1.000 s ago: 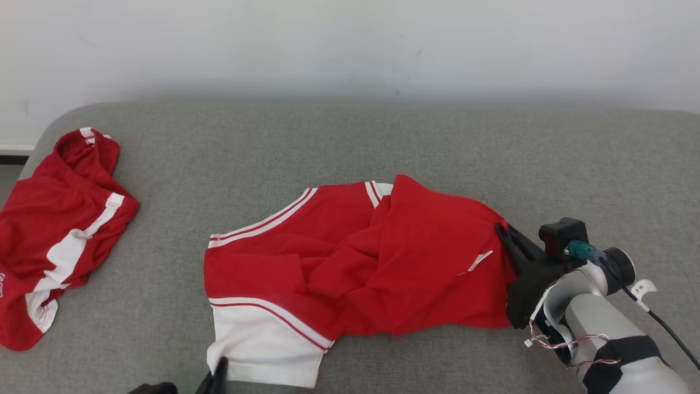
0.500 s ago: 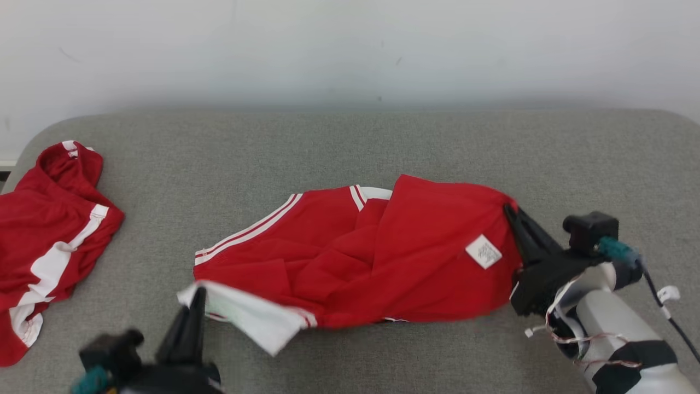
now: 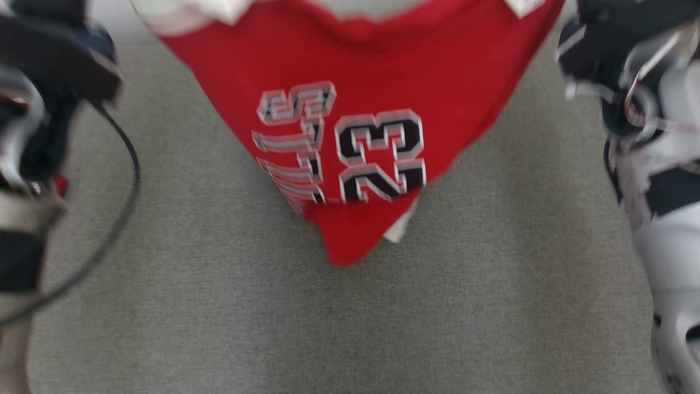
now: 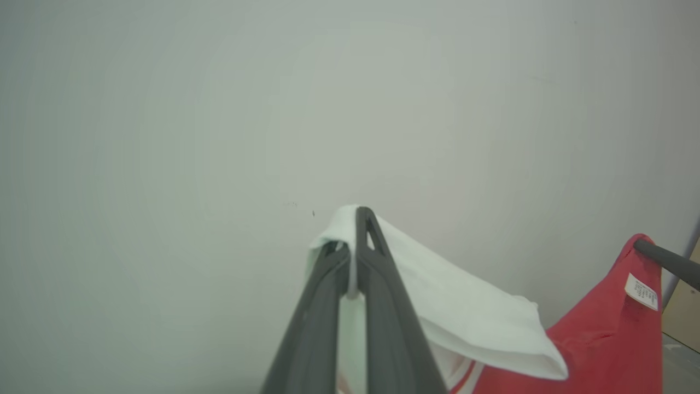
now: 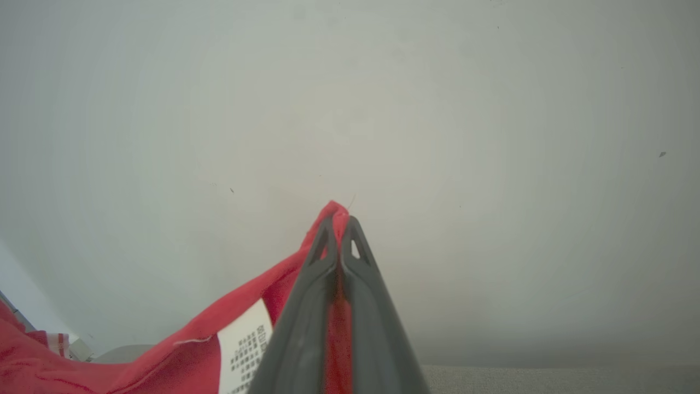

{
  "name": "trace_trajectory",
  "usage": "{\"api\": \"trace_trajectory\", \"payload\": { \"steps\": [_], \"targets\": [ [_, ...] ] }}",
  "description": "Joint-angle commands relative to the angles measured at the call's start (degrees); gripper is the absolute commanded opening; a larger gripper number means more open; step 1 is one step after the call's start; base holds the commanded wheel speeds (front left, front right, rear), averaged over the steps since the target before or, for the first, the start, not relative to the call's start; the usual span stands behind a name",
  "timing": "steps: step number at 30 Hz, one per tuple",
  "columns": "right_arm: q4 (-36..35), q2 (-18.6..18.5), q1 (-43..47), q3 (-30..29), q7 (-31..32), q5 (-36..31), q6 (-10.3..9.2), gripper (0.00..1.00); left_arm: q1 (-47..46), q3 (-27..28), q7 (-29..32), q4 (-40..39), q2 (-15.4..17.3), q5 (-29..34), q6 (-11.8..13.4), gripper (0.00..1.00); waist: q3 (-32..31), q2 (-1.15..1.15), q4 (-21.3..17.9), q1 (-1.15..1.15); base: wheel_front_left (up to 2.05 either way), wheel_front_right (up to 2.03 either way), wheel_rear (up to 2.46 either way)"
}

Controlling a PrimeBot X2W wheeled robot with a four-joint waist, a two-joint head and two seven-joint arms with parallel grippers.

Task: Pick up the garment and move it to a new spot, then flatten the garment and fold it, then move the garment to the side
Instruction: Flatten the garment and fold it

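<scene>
At the left of the head view, the blurred dark left arm [image 3: 38,109] rises beside a looping black cable [image 3: 128,164]. Seen from its own wrist, the left gripper [image 4: 350,235] is pinched tight on the white trimmed corner of the red sports jersey [image 3: 372,71], with white cloth folded over its dark fingertips [image 4: 365,219] against a pale wall [image 4: 164,137]. The jersey hangs in the air between the two arms, held up by its upper corners and narrowing to a point above the grey woven fabric surface [image 3: 492,301], clear of it. Its front shows a black, white-edged "23" [image 3: 380,156] beside blurred lettering. A white care label [image 5: 246,345] sits near the jersey's right corner. There the right gripper [image 5: 340,224] is clamped on a red edge, the fabric pressed between its fingers. The white right forearm [image 3: 667,235] stands at the head view's right edge.
</scene>
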Motion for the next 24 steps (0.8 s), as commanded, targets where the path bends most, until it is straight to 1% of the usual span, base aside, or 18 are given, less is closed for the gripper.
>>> {"api": "trace_trajectory", "payload": {
  "steps": [1, 3, 4, 7, 10, 13, 16, 18, 22, 24],
  "targets": [
    [0.5, 1.1, -4.3, -1.0, 1.1, 0.4, -0.13, 0.0, -5.4, 0.3, 1.0, 1.8, 0.7, 0.0, -0.2, 0.0, 7.8, -0.01, -3.1, -0.01, 0.0, 0.0, 0.0],
    [2.2, 1.9, -9.7, -2.8, 2.3, 0.4, -0.13, 0.0, -12.9, 0.2, 1.5, 5.2, 0.9, 0.2, -0.3, 0.0, 10.0, -0.01, -3.8, -0.01, 0.0, 0.0, 0.0],
    [4.4, 3.0, -15.3, -4.3, 3.5, -0.3, -0.13, 0.0, -20.1, -0.5, 1.9, 8.8, 1.1, 0.8, -0.4, 0.0, 12.1, -0.01, -4.5, -0.01, 0.0, 0.0, 0.0],
    [8.3, 4.1, -23.9, -6.8, 4.7, -2.1, -0.13, 0.0, -30.1, -1.0, 1.4, 14.5, 0.5, 1.5, -0.4, 0.0, 14.8, -0.01, -4.9, -0.01, 0.0, 0.0, 0.0],
    [12.5, 5.0, -31.9, -10.5, 4.4, -3.9, -0.13, 0.0, -38.7, -1.9, 0.1, 20.2, -0.3, 2.8, -0.3, 0.0, 17.0, -0.01, -5.0, -0.01, 0.0, 0.0, 0.0],
    [16.9, 5.6, -39.6, -12.9, 3.1, -7.2, -0.13, 0.0, -46.6, -3.3, -1.6, 25.6, -0.9, 4.2, -0.4, 0.0, 18.8, -0.01, -5.1, -0.01, 0.0, 0.0, 0.0],
    [20.6, 6.6, -45.4, -14.8, 1.4, -10.1, -0.13, 0.0, -53.2, -5.3, -3.5, 30.2, -1.5, 5.5, -0.3, 0.0, 19.9, -0.01, -5.6, -0.01, 0.0, 0.0, 0.0],
    [22.7, 7.0, -48.5, -15.0, 0.4, -12.4, -0.13, 0.0, -56.6, -7.2, -4.0, 33.0, -1.9, 5.9, -0.3, 0.0, 20.1, -0.01, -6.0, -0.01, 0.0, 0.0, 0.0],
    [26.2, 7.7, -53.5, -15.9, -0.5, -15.2, -0.13, 0.0, -64.1, -9.4, -6.2, 37.2, -2.8, 5.3, -0.4, 0.0, 21.2, -0.01, -6.7, -0.01, 0.0, 0.0, 0.0],
    [27.8, 7.7, -55.2, -16.4, -0.8, -16.6, -0.13, 0.0, -65.7, -11.1, -6.9, 39.1, -3.4, 5.1, -0.4, 0.0, 21.8, -0.01, -6.8, -0.01, 0.0, 0.0, 0.0]
  ]
}}
